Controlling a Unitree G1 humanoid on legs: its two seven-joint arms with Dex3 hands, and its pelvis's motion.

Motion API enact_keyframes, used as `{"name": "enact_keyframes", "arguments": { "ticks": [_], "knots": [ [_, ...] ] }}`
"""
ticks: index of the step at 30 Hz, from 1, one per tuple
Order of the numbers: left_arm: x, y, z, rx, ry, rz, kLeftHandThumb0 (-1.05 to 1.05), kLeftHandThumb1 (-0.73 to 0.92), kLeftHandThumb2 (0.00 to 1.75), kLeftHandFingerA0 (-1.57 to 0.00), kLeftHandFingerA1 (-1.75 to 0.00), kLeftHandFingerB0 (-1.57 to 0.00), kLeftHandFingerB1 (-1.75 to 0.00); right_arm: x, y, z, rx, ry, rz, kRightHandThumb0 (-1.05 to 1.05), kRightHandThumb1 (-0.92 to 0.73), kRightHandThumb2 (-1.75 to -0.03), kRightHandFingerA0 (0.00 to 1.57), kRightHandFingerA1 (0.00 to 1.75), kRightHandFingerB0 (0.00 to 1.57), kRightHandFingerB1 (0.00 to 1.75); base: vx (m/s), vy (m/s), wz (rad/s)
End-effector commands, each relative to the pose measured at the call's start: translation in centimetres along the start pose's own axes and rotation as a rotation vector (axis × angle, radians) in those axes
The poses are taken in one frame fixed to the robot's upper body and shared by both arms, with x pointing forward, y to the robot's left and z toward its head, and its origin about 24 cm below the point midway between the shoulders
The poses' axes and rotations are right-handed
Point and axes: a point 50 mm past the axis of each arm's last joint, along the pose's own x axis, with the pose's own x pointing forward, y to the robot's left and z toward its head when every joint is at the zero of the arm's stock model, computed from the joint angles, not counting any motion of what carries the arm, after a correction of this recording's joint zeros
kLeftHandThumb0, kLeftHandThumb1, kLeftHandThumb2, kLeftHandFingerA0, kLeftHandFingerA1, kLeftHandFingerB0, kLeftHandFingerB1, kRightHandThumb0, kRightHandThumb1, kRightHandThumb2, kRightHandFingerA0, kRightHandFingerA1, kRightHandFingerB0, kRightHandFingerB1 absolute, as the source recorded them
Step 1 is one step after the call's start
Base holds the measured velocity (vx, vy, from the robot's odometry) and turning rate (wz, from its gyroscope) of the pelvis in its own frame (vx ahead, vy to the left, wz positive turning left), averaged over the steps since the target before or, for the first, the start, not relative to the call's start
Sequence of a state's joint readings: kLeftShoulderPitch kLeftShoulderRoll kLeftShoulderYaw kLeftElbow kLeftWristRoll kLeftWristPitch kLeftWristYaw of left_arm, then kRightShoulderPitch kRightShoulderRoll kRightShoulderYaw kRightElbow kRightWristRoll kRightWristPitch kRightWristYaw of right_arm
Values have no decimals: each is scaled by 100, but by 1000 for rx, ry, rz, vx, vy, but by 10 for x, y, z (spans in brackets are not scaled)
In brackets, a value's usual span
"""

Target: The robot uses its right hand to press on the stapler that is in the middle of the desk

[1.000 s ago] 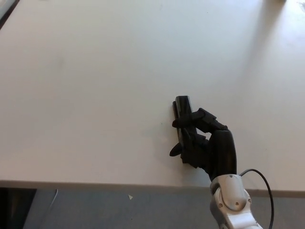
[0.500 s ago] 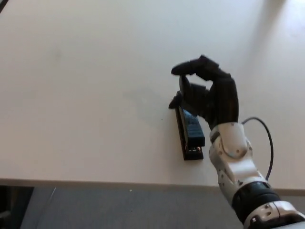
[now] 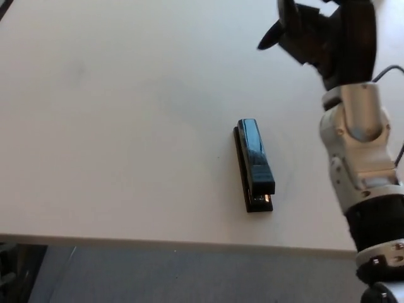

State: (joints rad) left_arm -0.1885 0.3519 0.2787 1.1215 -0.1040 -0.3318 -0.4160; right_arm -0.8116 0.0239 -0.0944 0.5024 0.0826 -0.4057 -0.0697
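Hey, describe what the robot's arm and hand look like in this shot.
Only the right arm shows. The right hand is black, with thick, blocky fingers. Below it the forearm has a rounded silver-grey shell, then a black segment with a grey ring near the bottom edge. A thin black cable loops beside the wrist.

Single head view, taken from above and looking steeply down onto the white desk (image 3: 113,126), whose near edge runs along the bottom of the frame above a strip of grey floor (image 3: 158,278). The stapler (image 3: 254,164) lies a little right of centre. The right arm (image 3: 356,151) rises close to the lens at the right edge, its hand (image 3: 325,35) cropped by the top border.
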Motion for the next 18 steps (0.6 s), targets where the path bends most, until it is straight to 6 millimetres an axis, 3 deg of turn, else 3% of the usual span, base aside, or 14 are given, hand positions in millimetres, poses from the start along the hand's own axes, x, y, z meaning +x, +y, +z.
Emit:
{"name": "enact_keyframes", "arguments": {
  "ticks": [1, 3, 5, 7, 8, 11, 12, 13, 16, 18],
  "knots": [
    [1, 17, 10, -10, 15, 69, -50, 92, 83, 0, -17, -1, -18, 12, -79, 59, -159, -59, -83, -7, -79, -79, 123, 118, 75, 114, 0, 0, 0],
    [3, 18, 13, -7, 15, 72, -49, 92, 87, -1, -18, -1, -19, 9, -117, 73, -160, -59, -128, 6, -78, -88, 121, 124, 71, 119, 0, 0, 0],
    [4, 19, 15, -14, 9, 74, -49, 92, 85, 0, -19, -1, -20, 2, -150, 82, -229, -59, -173, 6, -83, -81, 121, 124, 72, 113, 0, 0, 0],
    [4, 20, 16, -5, 9, 81, -49, 92, 87, -4, -20, 0, -20, -10, -181, 94, -266, -61, -213, -2, -78, -83, 124, 122, 75, 116, 0, 0, 0],
    [4, 20, 17, -3, 8, 83, -49, 92, 87, -4, -20, 0, -20, -12, -188, 97, -281, -62, -228, -2, -78, -83, 124, 122, 75, 116, 0, 0, 0],
    [4, 22, 18, -4, 0, 86, -50, 92, 84, -1, -20, -3, -22, -34, -228, 119, -374, -51, -346, -9, -57, -101, 127, 118, 84, 117, 0, 0, 0],
    [4, 23, 18, 0, 6, 80, -51, 92, 84, 0, -19, -3, -20, -47, -245, 126, -404, -39, -414, -11, -53, -109, 126, 119, 90, 107, 0, 0, 0],
    [3, 23, 18, 3, 5, 83, -51, 92, 84, -1, -20, -3, -21, -57, -263, 131, -433, 35, -528, -21, -52, -107, 131, 117, 96, 107, 0, 0, 0],
    [3, 24, 19, 3, 0, 88, -51, 92, 84, -1, -19, -3, -19, -89, -296, 140, -492, 113, -663, -23, -48, -111, 131, 110, 96, 108, 0, 0, 0],
    [3, 24, 19, 1, 0, 88, -51, 92, 84, -1, -18, -3, -19, -101, -306, 141, -509, 140, -699, -27, -48, -110, 132, 105, 96, 114, 0, 0, 0]
  ]
}}
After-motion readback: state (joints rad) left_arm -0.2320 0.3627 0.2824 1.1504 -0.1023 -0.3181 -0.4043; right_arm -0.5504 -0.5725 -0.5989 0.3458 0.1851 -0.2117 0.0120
